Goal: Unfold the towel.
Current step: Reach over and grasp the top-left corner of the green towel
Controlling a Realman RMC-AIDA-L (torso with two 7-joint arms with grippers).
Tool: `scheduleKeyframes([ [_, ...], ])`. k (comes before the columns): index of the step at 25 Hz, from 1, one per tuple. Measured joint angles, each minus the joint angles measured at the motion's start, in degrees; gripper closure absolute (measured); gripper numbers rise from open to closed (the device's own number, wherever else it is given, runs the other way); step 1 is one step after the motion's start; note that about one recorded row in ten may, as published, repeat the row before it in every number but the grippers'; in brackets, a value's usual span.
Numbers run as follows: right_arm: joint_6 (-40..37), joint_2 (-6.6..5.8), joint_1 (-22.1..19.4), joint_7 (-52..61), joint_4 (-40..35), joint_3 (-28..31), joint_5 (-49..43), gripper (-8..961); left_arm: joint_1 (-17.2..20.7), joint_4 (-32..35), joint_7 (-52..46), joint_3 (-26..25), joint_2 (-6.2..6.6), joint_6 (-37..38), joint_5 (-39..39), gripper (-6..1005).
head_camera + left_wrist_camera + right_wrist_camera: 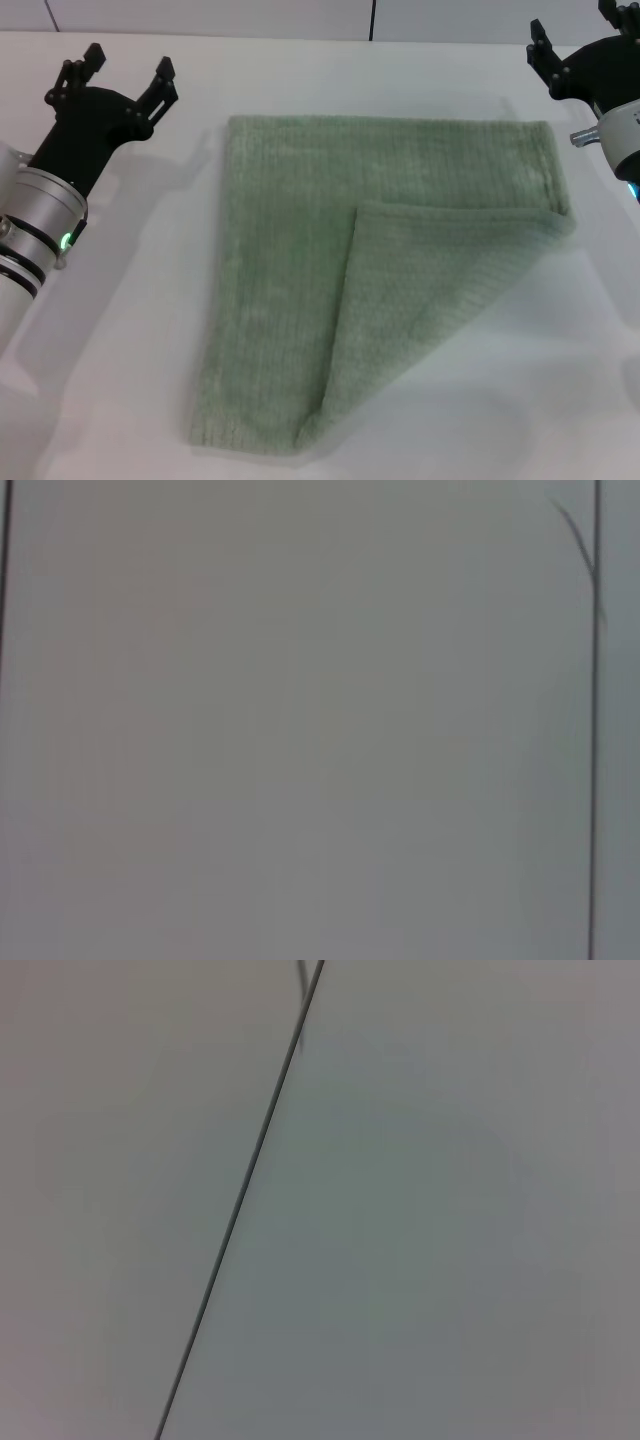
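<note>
A: Where's the towel [330,300]?

B: Flat on the white worktop [120,380], middle of the head view. One corner is folded over: a big triangular flap lies on top of the rest, its tip pointing toward 11 o'clock, its fold line running from the 3 o'clock edge down to the 6 o'clock edge.

A: And the arms?

B: Left gripper [125,75] sits at about 10 o'clock, off the cloth, fingers apart and holding nothing. Right gripper [560,60] is at 2 o'clock, just beyond the far corner; its fingers are apart. Both wrist views show only pale panels beyond the worktop, with thin dark seams.

A: What might go wrong?

B: I'd guess pinching both layers at the flap's tip, so the whole towel drags instead of opening. Or grabbing too shallow on the nubby hem and slipping off. Pulling the flap sideways rather than back toward 4 o'clock could leave a new crease.
</note>
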Motion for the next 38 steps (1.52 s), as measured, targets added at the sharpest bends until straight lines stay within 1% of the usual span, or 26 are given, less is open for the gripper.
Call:
scheduleKeyframes([
  [10,0.00,0.05,0.01,-0.02,0.01,0.00,0.00,193,-0.80,0.00,-0.25,0.76,-0.02,-0.42,0.06,156],
  [38,0.32,0.05,0.01,-0.03,-0.23,0.00,-0.02,193,-0.39,-0.42,-0.44,0.72,-0.11,-0.53,-0.26,180],
])
